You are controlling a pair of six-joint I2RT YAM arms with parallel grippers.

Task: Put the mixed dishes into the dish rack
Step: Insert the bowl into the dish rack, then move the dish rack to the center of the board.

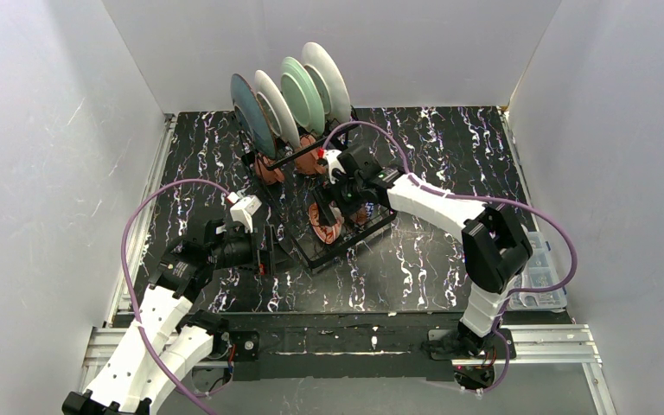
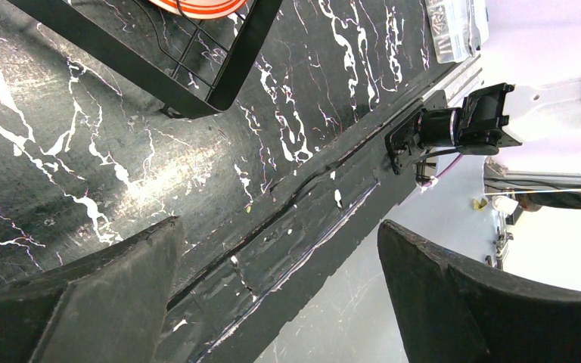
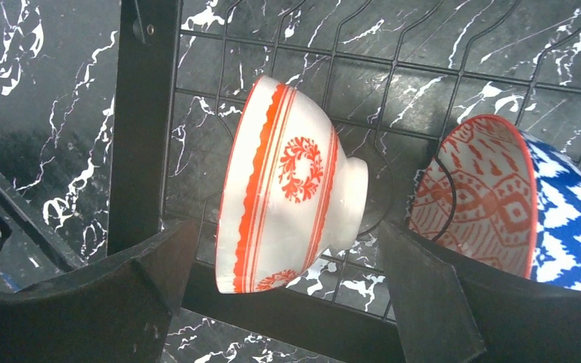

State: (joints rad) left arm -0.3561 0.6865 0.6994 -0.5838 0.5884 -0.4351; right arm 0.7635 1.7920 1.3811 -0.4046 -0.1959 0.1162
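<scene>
Where the plates (image 1: 301, 93) are standing: on edge in the upright slots at the far end of the rack (image 3: 145, 121).
Mugs (image 1: 268, 167): sitting low beneath the plates.
Striped bowl (image 3: 287, 189): lying on its side on the rack grid.
Patterned bowl (image 3: 499, 197): leaning just beside it.
Right gripper (image 3: 284, 234): hanging over the Striped bowl, jaws spread wide, gripping nothing.
Left gripper (image 2: 276, 242): hovering over the table (image 2: 83, 151) near the rack's corner, jaws spread wide.

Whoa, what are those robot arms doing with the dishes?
They're loading a dish rack. Four plates stand upright in its slots. The right end effector hangs open over a white-and-red bowl lying on its side in the rack, beside a blue-and-red bowl. The left end effector is open and empty, near the rack's corner.
</scene>
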